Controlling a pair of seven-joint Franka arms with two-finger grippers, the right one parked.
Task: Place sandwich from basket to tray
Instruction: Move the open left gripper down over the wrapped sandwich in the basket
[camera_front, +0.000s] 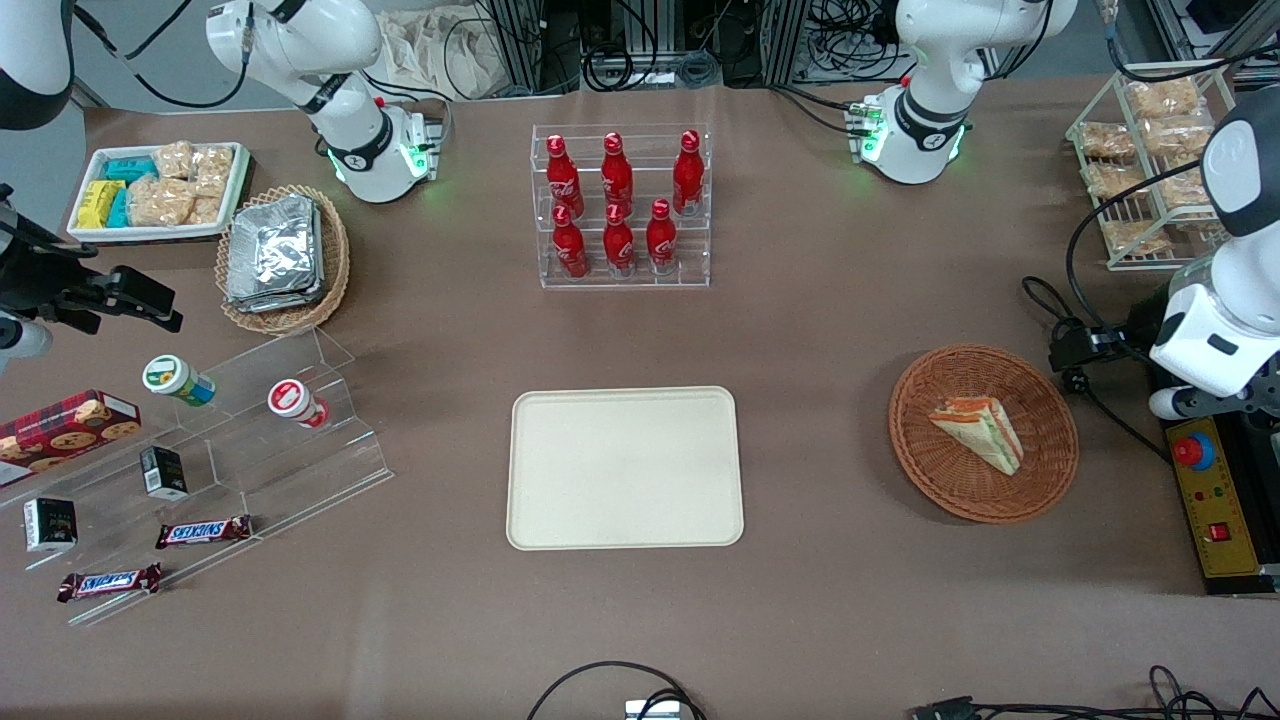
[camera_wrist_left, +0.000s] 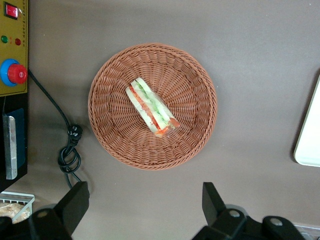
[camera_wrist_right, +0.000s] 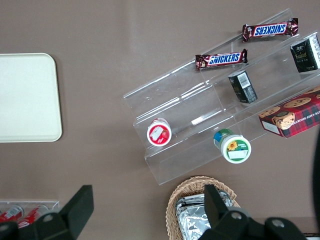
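Gripper (camera_wrist_left: 145, 210) spread wide, empty, hanging above bare table just outside basket (camera_wrist_left: 107, 127) rim. One sandwich (camera_wrist_left: 151, 106) lies near basket middle, clear of wall all round, seemingly on its side. One tray (camera_front: 625, 467) bare, well apart toward parked arm's end; open tabletop between. Six red bottles (camera_front: 617, 202) in rack.

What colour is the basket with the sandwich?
Orange-brown wicker basket, clearest in the left wrist view; gripper open above.

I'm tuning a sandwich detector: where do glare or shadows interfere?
Front view: glare only on the foil packets; sandwich evenly lit in the basket. Left wrist view: sandwich sharp, soft shadow; open gripper hovers above, fingers dark.
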